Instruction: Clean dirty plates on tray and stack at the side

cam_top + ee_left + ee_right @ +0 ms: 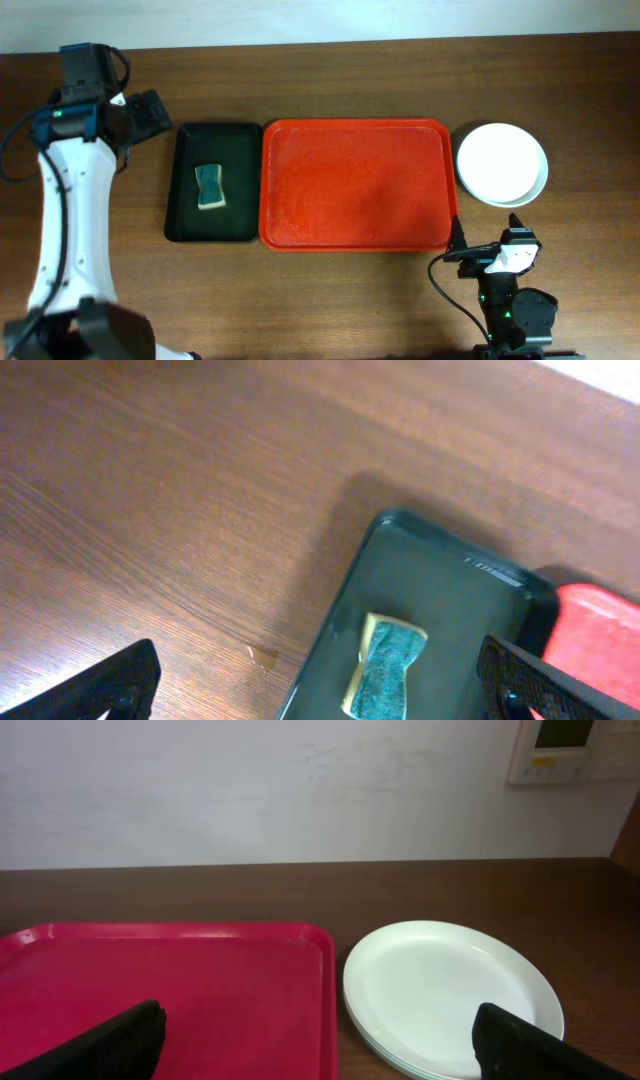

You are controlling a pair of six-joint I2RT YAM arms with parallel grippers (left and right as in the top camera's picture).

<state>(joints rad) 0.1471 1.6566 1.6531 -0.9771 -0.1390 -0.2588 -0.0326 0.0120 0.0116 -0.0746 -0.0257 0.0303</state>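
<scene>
Stacking looks finished: plates (501,163) piled just right of tray (355,185), sponge (211,187) lying loose in black tray (185,215), so left gripper (318,662) and right gripper (318,1018) hang spread wide, holding nothing.

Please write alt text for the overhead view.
A large red rectangular plastic tray lies bare at centre. Right of it sits a stack of round plates, white on top; left, a narrow black tray holding a green-yellow sponge.
</scene>
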